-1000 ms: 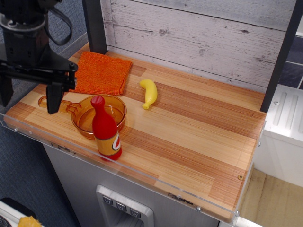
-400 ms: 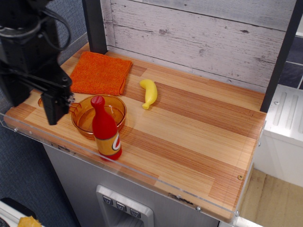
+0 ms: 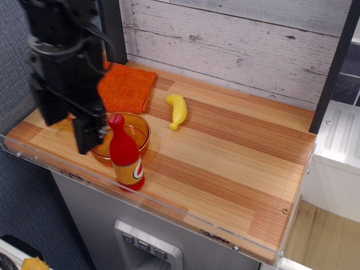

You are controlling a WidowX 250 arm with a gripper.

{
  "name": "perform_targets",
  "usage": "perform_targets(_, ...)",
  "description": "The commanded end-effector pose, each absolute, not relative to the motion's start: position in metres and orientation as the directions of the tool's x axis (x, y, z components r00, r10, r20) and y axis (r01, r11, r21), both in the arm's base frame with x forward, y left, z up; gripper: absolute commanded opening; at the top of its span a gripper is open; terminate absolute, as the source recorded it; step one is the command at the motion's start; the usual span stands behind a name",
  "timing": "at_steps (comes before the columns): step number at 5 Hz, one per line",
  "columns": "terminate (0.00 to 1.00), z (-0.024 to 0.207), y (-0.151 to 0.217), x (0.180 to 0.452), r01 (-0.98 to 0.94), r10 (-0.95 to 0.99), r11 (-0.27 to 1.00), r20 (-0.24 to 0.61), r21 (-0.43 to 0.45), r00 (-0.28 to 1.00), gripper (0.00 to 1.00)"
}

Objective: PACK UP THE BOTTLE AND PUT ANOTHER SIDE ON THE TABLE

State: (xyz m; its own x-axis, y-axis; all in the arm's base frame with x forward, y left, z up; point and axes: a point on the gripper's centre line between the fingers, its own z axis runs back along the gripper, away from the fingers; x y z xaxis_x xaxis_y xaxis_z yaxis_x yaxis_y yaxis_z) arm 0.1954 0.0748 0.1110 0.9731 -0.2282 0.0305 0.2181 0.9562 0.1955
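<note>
The black tool (image 3: 70,126) hangs at left, fingers apart, beside the upright small red plastic bottle (image 3: 126,154) fronting an amber bowl (image 3: 138,128) on the striped wooden surface (image 3: 225,163).

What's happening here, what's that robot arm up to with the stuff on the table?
A black robot arm's pincer is at the left end of the wooden table, next to the upright red bottle near the front edge. It is not holding the bottle; the pincer is open. An orange bowl sits just behind the bottle, an orange cloth lies farther back, and a yellow banana lies nearby.
</note>
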Motion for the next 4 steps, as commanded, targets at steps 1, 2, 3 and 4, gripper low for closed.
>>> perform_targets(1, 0.0, 0.114, 0.058, 0.221, 0.303, -0.319, 0.939, 0.086, 0.164, 0.944, 1.0)
perform_targets(2, 0.0, 0.106, 0.053, 0.23, 0.323, -0.333, 0.937, 0.058, 0.135, 0.941, 1.0)
perform_targets(3, 0.0, 0.104, 0.054, 0.23, 0.319, -0.328, 0.938, 0.051, 0.135, 0.943, 1.0)
perform_targets(4, 0.0, 0.101, 0.053, 0.232, 0.312, -0.321, 0.942, 0.061, 0.124, 0.945, 0.0)
